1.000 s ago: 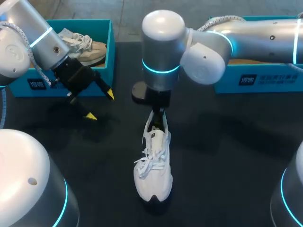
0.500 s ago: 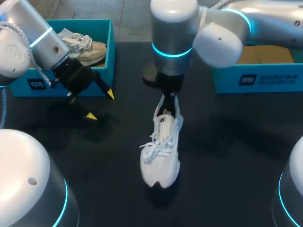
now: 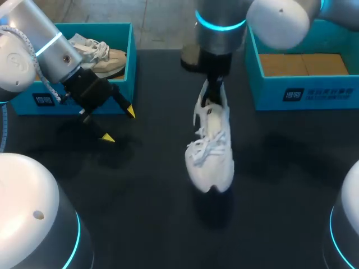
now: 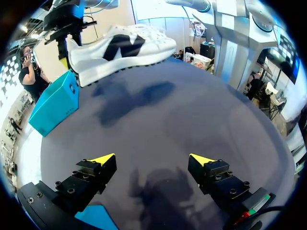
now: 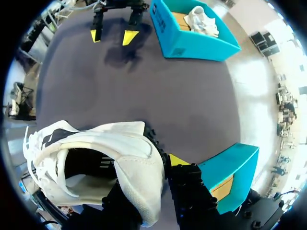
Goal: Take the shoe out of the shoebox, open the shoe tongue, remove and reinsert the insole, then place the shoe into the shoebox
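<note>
A white shoe [image 3: 212, 148] with a black side mark hangs above the dark table, toe pointing toward the near edge. My right gripper [image 3: 213, 92] is shut on its heel collar. In the right wrist view one yellow-tipped finger [image 5: 178, 160] presses the outside of the heel of the shoe [image 5: 96, 158]; the other finger is hidden inside the opening. My left gripper [image 3: 119, 124] stands open and empty over the table's left part, in front of the left box. From the left wrist, the shoe [image 4: 120, 50] floats well ahead of that open gripper [image 4: 152, 159].
A teal shoebox [image 3: 130, 61] at the back left holds a second shoe [image 3: 101, 53]. Another teal shoebox [image 3: 303, 92] at the back right shows only its brown cardboard floor. Bare dark table lies beneath the shoe.
My right arm has carried the shoe to the right and farther back, toward the right shoebox, lifting it off the table. The left arm has kept still.
</note>
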{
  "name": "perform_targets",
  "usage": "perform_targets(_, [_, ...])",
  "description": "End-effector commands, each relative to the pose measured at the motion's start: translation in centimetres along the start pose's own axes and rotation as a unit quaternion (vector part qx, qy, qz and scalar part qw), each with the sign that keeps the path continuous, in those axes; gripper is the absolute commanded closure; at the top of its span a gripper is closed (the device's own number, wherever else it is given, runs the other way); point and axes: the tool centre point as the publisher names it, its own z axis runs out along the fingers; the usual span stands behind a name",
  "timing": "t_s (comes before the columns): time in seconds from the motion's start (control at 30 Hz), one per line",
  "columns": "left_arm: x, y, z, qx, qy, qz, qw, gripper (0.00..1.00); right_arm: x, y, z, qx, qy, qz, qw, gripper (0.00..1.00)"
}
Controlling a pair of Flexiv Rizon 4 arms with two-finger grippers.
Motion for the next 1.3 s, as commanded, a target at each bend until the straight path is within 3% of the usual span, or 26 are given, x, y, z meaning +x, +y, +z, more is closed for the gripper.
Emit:
perform_targets(0.03, [0.1, 0.0, 0.0, -0.001, 0.0, 0.0, 1.0, 0.0, -0.3, -1.2, -0.8, -0.012, 0.004, 0.0, 1.0, 1.0])
perform_targets(0.5, [0.1, 0.0, 0.0, -0.001, 0.0, 0.0, 1.0, 0.0, -0.3, -1.2, -0.8, -0.012, 0.004, 0.0, 1.0, 1.0])
perform_targets(0.7, [0.1, 0.0, 0.0, -0.001, 0.0, 0.0, 1.0, 0.0, -4.2, -3.3, -3.0, 0.036, -0.033, 0.019, 0.999, 1.0])
perform_targets(0.8, [0.1, 0.0, 0.0, -0.001, 0.0, 0.0, 1.0, 0.0, -6.6, -4.4, -3.8, 0.041, -0.043, 0.018, 0.998, 1.0])
perform_targets(1.0, [0.1, 0.0, 0.0, -0.001, 0.0, 0.0, 1.0, 0.0, -10.8, -6.6, -4.3, 0.015, -0.037, -0.006, 0.999, 1.0])
perform_targets(1.13, [0.1, 0.0, 0.0, -0.001, 0.0, 0.0, 1.0, 0.0, -13.1, -7.8, -3.9, 0.028, -0.025, -0.011, 0.999, 1.0])
perform_targets(1.3, [0.1, 0.0, 0.0, -0.001, 0.0, 0.0, 1.0, 0.0, -15.1, -9.1, -3.9, 0.008, -0.014, -0.02, 1.0, 1.0])
